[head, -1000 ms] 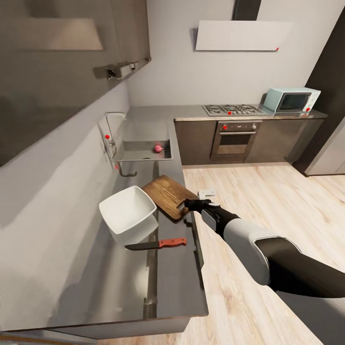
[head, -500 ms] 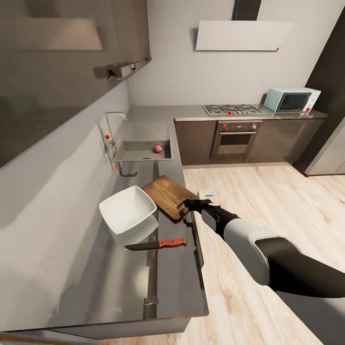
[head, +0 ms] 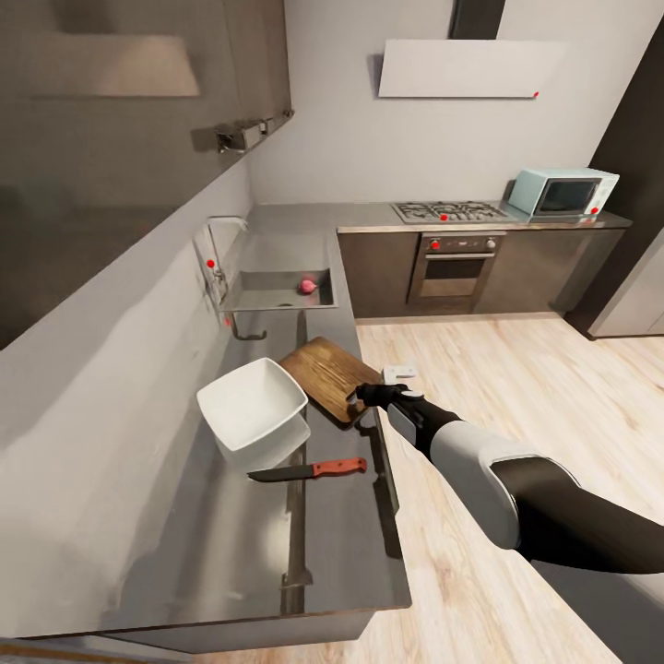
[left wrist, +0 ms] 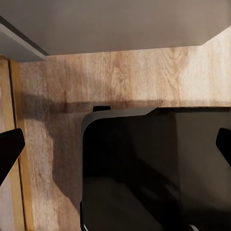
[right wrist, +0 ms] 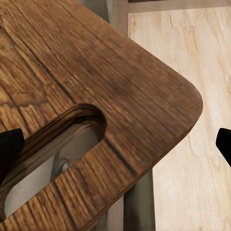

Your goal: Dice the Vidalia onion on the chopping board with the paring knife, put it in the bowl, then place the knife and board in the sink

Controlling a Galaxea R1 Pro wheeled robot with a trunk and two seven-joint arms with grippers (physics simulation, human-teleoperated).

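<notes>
Right gripper [head: 361,395] open, arm extended; left gripper [left wrist: 115,144] open.

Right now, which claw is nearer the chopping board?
Right. The right claw sits at the chopping board's slotted corner; the left claw hangs over wooden floor, no board near it.

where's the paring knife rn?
Head view: the paring knife lies flat on the countertop, just in front of the bowl and the chopping board, handle pointing toward the counter's floor-side edge.
</notes>
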